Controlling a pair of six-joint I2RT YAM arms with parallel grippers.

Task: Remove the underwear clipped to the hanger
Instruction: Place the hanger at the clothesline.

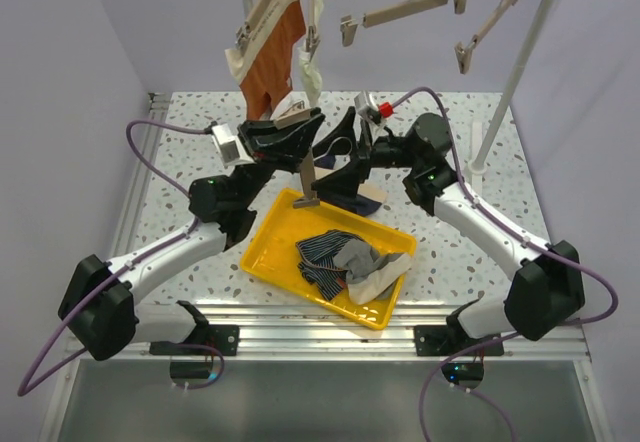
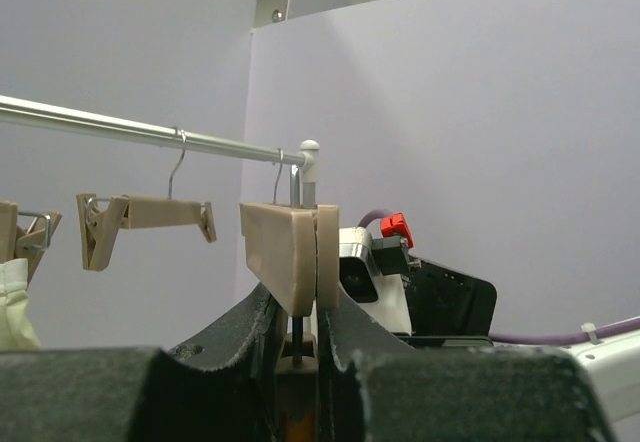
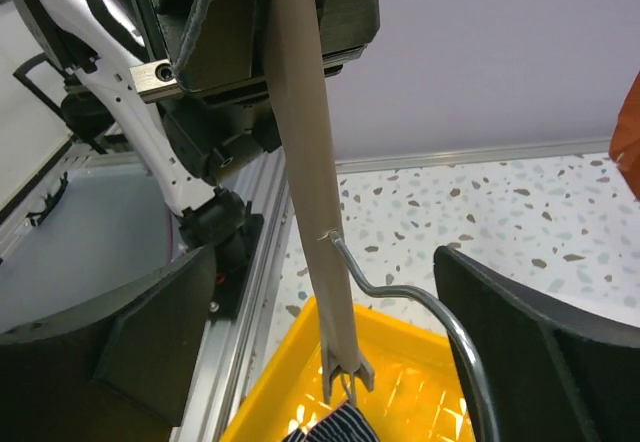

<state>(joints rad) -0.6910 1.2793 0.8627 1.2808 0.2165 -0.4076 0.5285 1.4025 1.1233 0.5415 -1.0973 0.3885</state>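
light: bright, even, soft from overhead | shadows: faint beneath my arms on the bench [image 1: 480,142] | glare: mild sheen on the rail [image 2: 140,132] | focus: overhead view sharp; my left pincer [image 2: 305,347] blurs close up; right wrist view softens toward its edges

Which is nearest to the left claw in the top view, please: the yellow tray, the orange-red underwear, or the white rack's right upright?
1. Orange-red underwear, hanging just behind the left claw.
2. Yellow tray, in front, below.
3. White upright, far right.
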